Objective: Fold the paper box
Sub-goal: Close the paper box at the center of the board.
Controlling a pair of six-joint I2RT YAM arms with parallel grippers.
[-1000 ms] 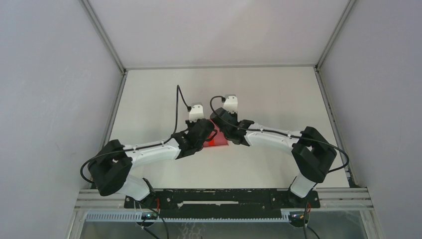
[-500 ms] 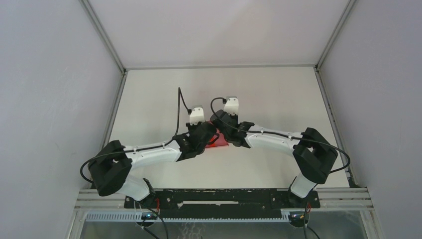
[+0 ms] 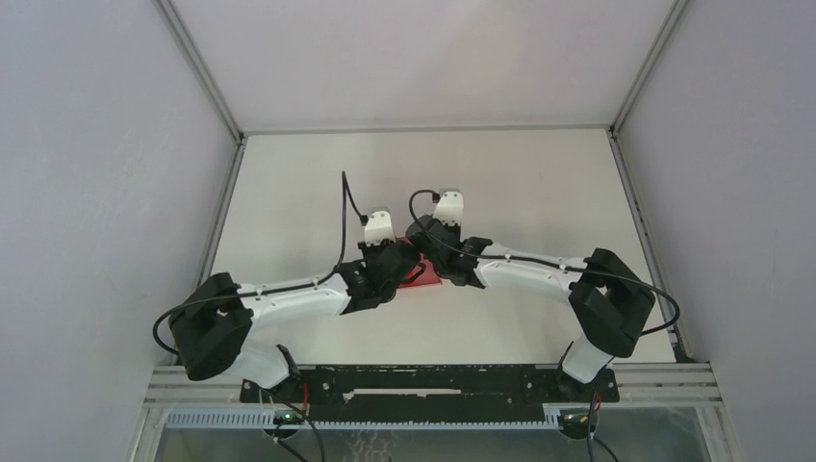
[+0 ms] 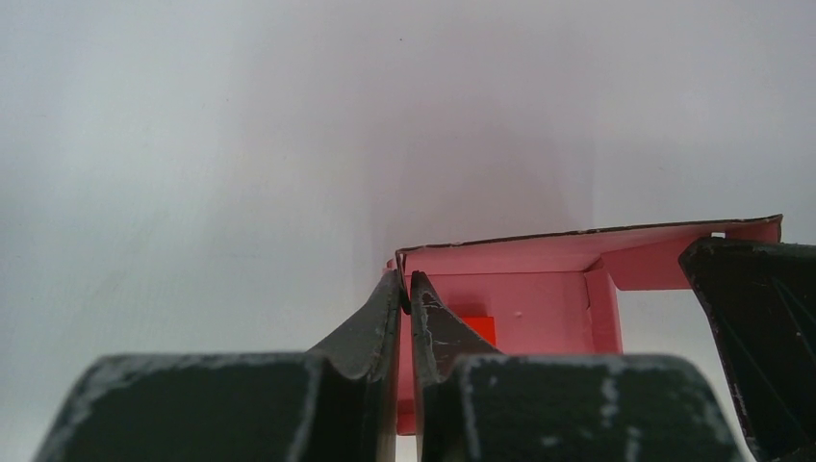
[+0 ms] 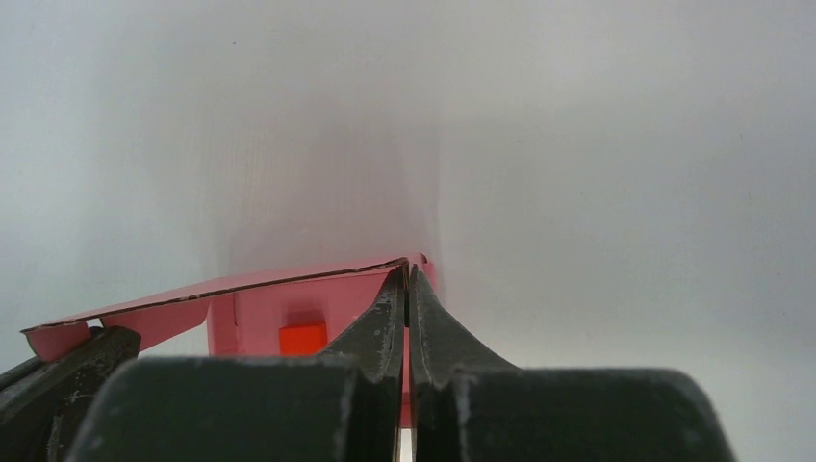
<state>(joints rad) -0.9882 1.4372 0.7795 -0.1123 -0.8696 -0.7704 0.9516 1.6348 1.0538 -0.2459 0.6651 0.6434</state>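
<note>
Between the left gripper (image 4: 406, 289) and right gripper (image 5: 406, 281) lies the box (image 4: 539, 313), equally near both. Each is clamped on the box wall at its own side.

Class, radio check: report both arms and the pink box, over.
Left jaws shut on paper box edge. Right jaws shut on opposite edge. Red block inside box.

Small bright red block (image 5: 303, 339), rectangular. White matte table (image 3: 539, 183). Pale walls (image 3: 96, 192) at left, right, far sides. Slotted rail (image 3: 385, 421) along near edge.
</note>
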